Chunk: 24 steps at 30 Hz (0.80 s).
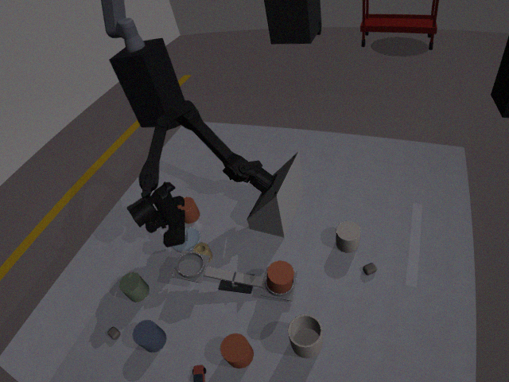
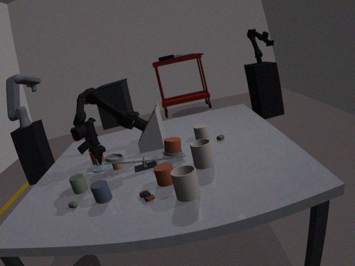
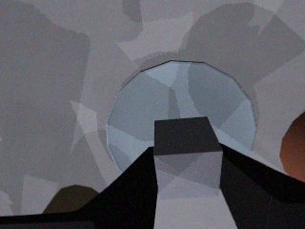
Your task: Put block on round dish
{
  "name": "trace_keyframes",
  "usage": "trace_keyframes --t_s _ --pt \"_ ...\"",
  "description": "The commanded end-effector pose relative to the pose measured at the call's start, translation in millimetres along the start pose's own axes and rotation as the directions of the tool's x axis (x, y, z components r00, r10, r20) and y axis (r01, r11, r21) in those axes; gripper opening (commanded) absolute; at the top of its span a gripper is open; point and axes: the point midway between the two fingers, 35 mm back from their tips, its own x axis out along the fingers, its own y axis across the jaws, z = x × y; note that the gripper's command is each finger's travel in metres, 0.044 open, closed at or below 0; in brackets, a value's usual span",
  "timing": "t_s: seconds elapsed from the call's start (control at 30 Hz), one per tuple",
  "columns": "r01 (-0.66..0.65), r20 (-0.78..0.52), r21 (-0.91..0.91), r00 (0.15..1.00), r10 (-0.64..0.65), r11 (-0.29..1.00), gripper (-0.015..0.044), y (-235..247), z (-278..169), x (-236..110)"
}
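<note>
My gripper (image 1: 174, 233) (image 2: 98, 157) (image 3: 183, 151) is shut on a grey block (image 3: 184, 136) and holds it just above the pale blue round dish (image 1: 192, 238) (image 2: 100, 168) (image 3: 138, 107). One orange cup (image 1: 191, 209) (image 3: 293, 148) stands on the table beside the dish, apart from it. The balance (image 1: 234, 283) (image 2: 141, 165) has an empty left pan (image 1: 189, 265) (image 2: 113, 157). The other orange cup (image 1: 280, 276) (image 2: 172, 144) stands on its right pan. In the top and exterior views the fingers hide the block.
A small yellowish cylinder (image 1: 203, 249) (image 2: 117, 166) sits between dish and left pan. A grey wedge (image 1: 269, 201) (image 2: 150, 131) stands behind the balance. Green (image 1: 134, 286), blue (image 1: 149, 335), orange (image 1: 236, 349) and beige (image 1: 347, 236) (image 1: 305, 335) cylinders, a toy car (image 1: 199, 371) and pebbles (image 1: 370, 268) are scattered around.
</note>
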Motion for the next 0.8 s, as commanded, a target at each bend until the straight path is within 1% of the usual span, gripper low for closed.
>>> trace_keyframes --t_s 0.0,0.2,0.23,0.7,0.77 --pt "-0.001 -0.005 -0.006 1.000 0.001 1.000 0.0000 0.3 -2.1 7.4" --pt "0.000 -0.005 -0.006 1.000 0.000 1.000 0.0000 0.0 -2.2 14.6" --pt "0.000 0.002 0.002 1.000 0.000 1.000 0.0026 -0.9 0.2 9.7" --pt "0.000 0.002 0.002 1.000 0.000 1.000 0.0394 -0.9 0.2 9.7" --pt "-0.013 0.016 0.012 1.000 0.012 1.000 0.0440 3.3 1.5 5.7"
